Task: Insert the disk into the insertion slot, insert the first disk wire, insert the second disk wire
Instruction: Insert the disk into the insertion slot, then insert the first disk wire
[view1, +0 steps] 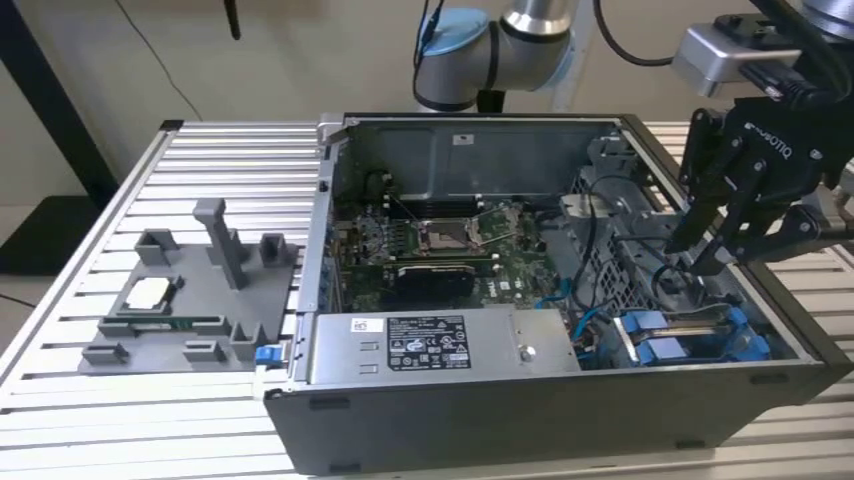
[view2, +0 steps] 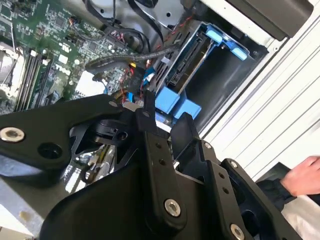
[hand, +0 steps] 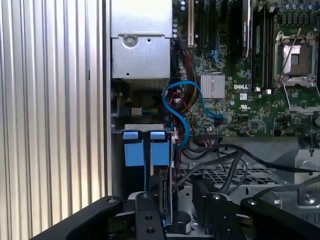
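Disk: the disk sits on edge in the insertion slot, at the near corner of the computer case on the exterior view's right; its blue carrier tabs show at the slot mouth.
Gripper: the gripper hangs above the case, over its right-hand part, behind the disk as the exterior view sees it. Its jaws are spread, with a gap between them and nothing pinched that I can see.
Wires: a blue cable loops from the motherboard at the case's middle toward the disk, and black wires cross beside it. I cannot tell whether either end is plugged into the disk.
Progress: step 1 of 3 looks done, judging by the seated disk. The 2 wire steps appear to remain.
Power-supply box: the power-supply box lies along the case's near wall, just beside the disk.
Outside the case: a grey parts tray lies on the exterior view's left, and a person's hand rests well apart from the case.
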